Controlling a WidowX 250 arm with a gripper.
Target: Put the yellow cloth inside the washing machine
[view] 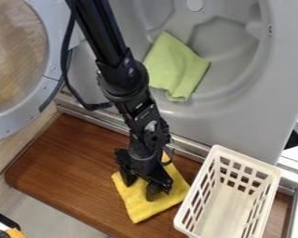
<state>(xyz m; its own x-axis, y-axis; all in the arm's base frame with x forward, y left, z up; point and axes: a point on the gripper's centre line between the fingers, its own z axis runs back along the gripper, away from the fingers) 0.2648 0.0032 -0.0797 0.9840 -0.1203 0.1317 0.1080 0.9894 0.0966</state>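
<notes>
My gripper (141, 189) stood over the yellow cloth (139, 209), outside the washing machine (286, 69).
From my remote post I had the arm (121, 76) slanting from the far edge, left of centre, down to the wooden board (58, 162); the gripper's two fingers were parted, low at the yellow cloth, with yellow fabric in view between them; that cloth lay spread on the board, near side of the machine, its right corner just beside a white slotted basket (273, 173) at the near right; a green cloth (176, 67) lay inside the machine's round opening on the far side; the machine's round door (52, 67) stood open at the far left; a black cable (65, 60) looped along the arm's left side.
</notes>
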